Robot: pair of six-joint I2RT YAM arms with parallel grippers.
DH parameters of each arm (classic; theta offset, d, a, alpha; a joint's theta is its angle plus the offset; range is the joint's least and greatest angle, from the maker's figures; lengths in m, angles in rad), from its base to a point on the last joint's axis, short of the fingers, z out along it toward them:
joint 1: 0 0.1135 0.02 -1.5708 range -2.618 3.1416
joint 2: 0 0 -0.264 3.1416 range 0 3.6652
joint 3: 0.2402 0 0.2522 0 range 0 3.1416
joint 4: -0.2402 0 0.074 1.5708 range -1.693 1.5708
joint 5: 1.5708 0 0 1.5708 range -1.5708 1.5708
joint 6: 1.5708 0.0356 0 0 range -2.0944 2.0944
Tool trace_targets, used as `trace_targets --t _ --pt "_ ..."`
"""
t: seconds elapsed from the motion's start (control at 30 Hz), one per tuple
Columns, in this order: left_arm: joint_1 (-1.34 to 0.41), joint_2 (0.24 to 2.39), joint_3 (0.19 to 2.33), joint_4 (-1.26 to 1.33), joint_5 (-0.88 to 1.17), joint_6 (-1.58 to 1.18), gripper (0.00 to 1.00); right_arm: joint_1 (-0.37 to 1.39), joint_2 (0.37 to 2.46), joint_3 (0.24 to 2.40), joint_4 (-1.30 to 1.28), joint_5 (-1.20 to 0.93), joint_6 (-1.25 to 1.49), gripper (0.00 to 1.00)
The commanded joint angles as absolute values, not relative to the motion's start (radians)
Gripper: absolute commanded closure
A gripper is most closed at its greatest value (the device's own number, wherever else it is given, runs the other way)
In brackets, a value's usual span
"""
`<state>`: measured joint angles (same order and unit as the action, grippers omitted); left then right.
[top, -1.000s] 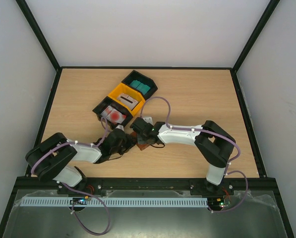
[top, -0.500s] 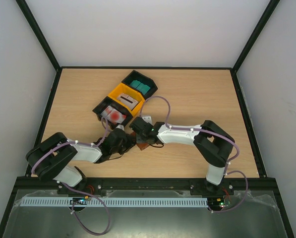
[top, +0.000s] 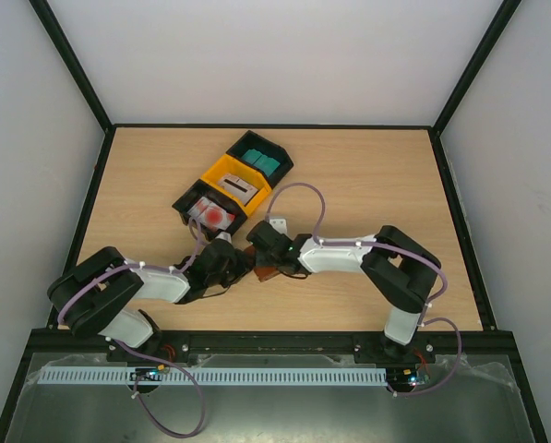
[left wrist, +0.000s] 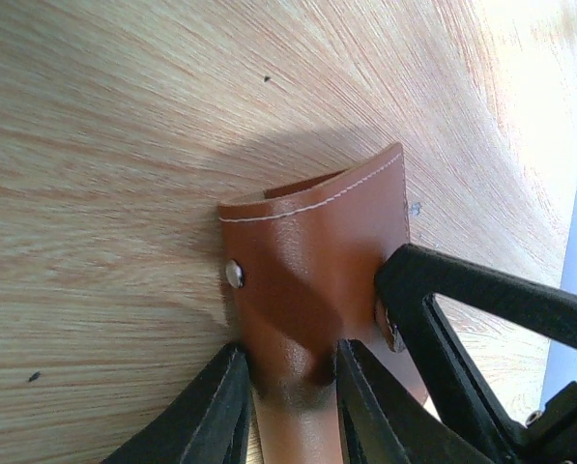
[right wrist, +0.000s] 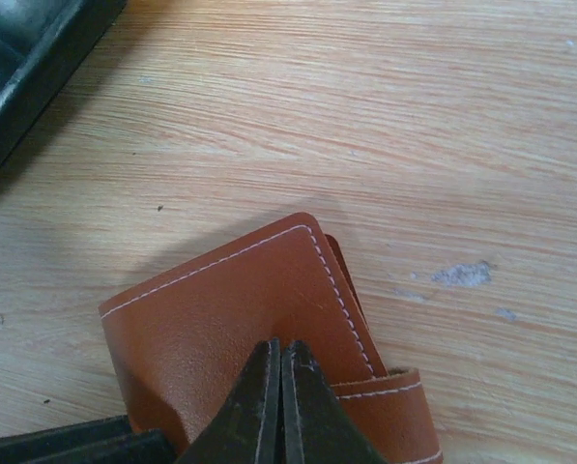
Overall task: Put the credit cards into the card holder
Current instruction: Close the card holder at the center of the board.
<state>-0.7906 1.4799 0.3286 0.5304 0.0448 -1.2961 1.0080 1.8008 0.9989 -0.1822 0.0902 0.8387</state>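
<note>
The brown leather card holder (top: 265, 270) lies on the table between my two grippers. My left gripper (left wrist: 288, 382) is shut on its near end, one finger on each side (left wrist: 216, 406). My right gripper (right wrist: 280, 350) is shut, and its joined tips press on the holder's top flap (right wrist: 230, 309). One right finger shows in the left wrist view (left wrist: 462, 309) against the holder's edge. The credit cards sit in three bins: white and red ones (top: 212, 215), grey ones (top: 239, 187) and teal ones (top: 264, 163). Neither gripper holds a card.
The black, yellow and black bins (top: 221, 173) stand in a diagonal row just behind the grippers. A black bin corner shows in the right wrist view (right wrist: 22, 68). The left gripper's finger shows at the lower left there (right wrist: 66, 443).
My right wrist has shifted slightly toward the near side and its cable loop has swung right. The left arm and the card holder have hardly moved.
</note>
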Motion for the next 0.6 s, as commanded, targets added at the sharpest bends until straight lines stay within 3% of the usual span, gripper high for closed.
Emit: trace_targets --t 0.0,0.4,0.57 --pt "-0.784 1.528 0.285 0.283 0.029 -1.276 0.72 1.015 1.805 0.887 -0.283 0.066 0.875 0.97" --pt "-0.784 1.53 0.3 0.273 0.04 -1.255 0.71 1.016 1.77 1.194 -0.437 0.154 0.777 0.82" --pt "-0.784 1.532 0.308 0.273 0.048 -1.246 0.71 1.016 1.778 1.19 -0.518 0.152 0.802 0.86"
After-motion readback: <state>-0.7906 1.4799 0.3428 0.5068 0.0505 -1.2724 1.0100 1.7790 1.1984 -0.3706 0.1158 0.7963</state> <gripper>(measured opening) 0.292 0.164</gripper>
